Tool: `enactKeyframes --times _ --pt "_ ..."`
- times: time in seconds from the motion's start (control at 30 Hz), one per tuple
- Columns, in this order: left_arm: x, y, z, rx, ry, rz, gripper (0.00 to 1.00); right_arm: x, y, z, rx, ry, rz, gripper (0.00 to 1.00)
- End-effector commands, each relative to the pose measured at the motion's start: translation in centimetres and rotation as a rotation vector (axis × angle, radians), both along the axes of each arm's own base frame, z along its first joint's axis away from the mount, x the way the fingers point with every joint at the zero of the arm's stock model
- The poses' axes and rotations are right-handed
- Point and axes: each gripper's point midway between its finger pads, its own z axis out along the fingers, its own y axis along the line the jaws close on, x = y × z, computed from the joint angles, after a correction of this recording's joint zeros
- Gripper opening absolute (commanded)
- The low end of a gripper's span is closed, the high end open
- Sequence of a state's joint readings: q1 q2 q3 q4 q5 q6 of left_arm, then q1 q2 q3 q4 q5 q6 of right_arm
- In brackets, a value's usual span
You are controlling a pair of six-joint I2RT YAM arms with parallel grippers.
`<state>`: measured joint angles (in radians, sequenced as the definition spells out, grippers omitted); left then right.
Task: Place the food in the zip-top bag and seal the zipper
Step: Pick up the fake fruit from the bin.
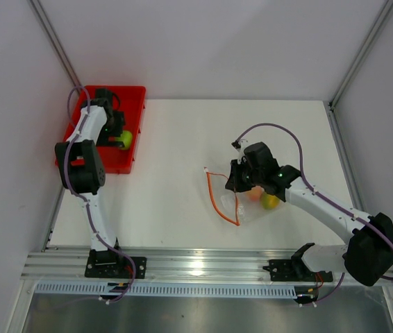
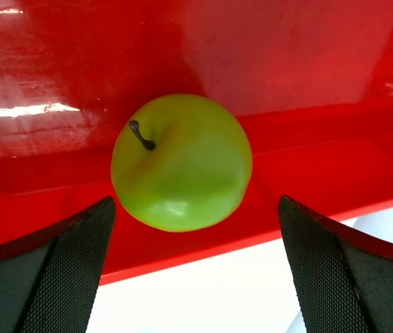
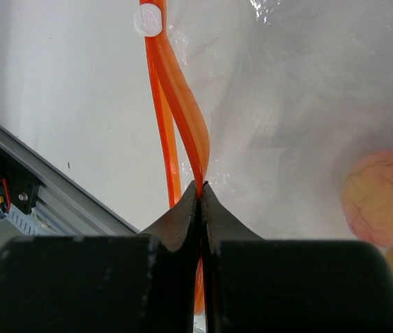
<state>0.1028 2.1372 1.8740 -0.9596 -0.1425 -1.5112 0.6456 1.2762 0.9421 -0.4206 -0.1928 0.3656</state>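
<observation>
The zip-top bag (image 1: 251, 208) rests on the white bench (image 1: 176, 139) in front of the right arm, one side of its mouth held up. The pinkish-orange fruit (image 3: 380, 201) and the yellow-orange fruit (image 1: 271, 202) show through its clear plastic. The right tool (image 3: 201, 189) is squeezed together on the zipper (image 3: 182, 104), with the strip pinched right between its tips. A white slider tab (image 3: 148, 21) sits further along the strip.

Over at the red tray (image 1: 132, 97), the left tool (image 2: 195, 202) is spread wide either side of the green apple (image 2: 181, 163), not touching it.

The yellow-orange fruit is mostly cut off in the right wrist view, and I can't tell how much of the bag's mouth is closed. Pale walls all round, and an aluminium rail (image 1: 196, 263) runs along the near edge.
</observation>
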Motion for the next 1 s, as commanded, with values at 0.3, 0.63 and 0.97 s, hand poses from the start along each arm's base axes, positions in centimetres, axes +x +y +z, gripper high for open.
enactKeyframes --times 0.3,0.63,0.97 --pt "-0.2 0.0 -2.5 -0.041 0.058 0.027 0.99 0.5 0.3 0.1 0.023 -0.016 -0.009 0.00" --pt "-0.4 -0.1 -3.6 -0.056 0.087 0.034 0.99 0.6 0.0 -0.1 0.026 -0.019 -0.017 0.00" --pt "-0.6 -0.2 -4.1 -0.086 0.064 0.027 0.61 0.7 -0.1 -0.3 0.025 -0.018 -0.016 0.00"
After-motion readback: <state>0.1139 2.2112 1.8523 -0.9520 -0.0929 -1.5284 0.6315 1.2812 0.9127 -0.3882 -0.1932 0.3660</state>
